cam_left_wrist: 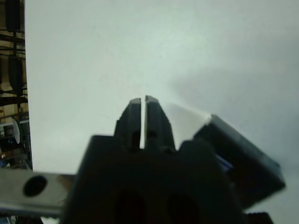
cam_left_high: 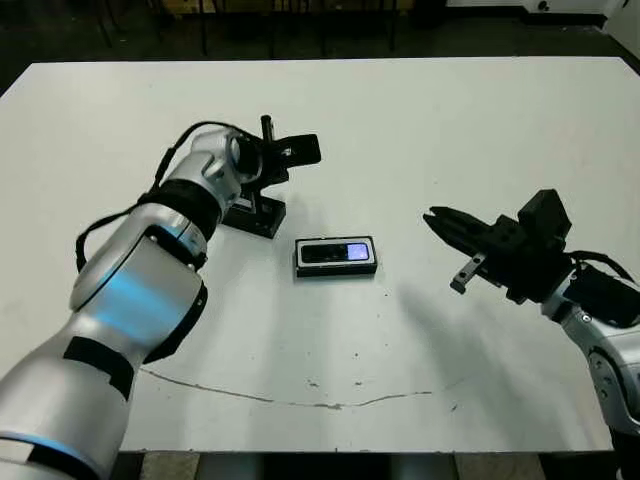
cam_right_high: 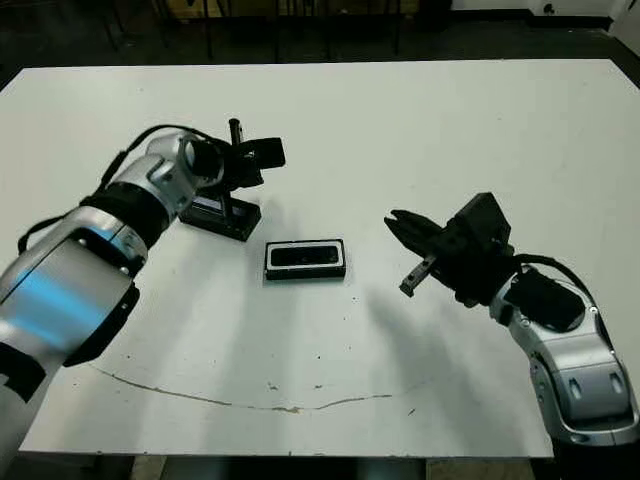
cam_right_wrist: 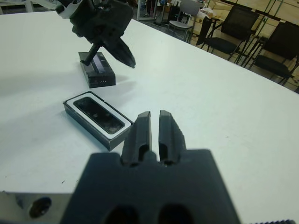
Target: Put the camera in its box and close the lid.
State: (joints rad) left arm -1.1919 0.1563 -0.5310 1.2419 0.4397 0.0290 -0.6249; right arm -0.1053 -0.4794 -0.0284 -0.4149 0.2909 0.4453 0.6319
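From the head cameras, we see the camera (cam_left_high: 336,253) already lying in the box (cam_left_high: 336,269) near the middle of the white table (cam_left_high: 480,120), its little screen glowing bluish-white, a white lining showing as a thin border round the slim black body. Behind it and toward our left sits the lid (cam_left_high: 254,214), a flat black slab, partly hidden by our left arm. We count one camera, one box, one lid. Our left end effector (cam_left_high: 296,151) hovers above the lid's far side, holding nothing. Our right end effector (cam_left_high: 441,221) hangs well apart to the right of the box, fingers pressed together, empty.

Over to the left wrist view: our left end effector's (cam_left_wrist: 143,101) two fingers stand nearly together, only a thin slit between them, nothing gripped. A black edge of the lid (cam_left_wrist: 243,154) shows beside them on bare table.

Now the right wrist view: our right end effector (cam_right_wrist: 154,113) is closed to a narrow gap, empty. Beyond it we see the box (cam_right_wrist: 93,128) with the dark glossy camera (cam_right_wrist: 99,114) inside its white rim, then the lid (cam_right_wrist: 98,72) with its pale strip, the other end effector above that.
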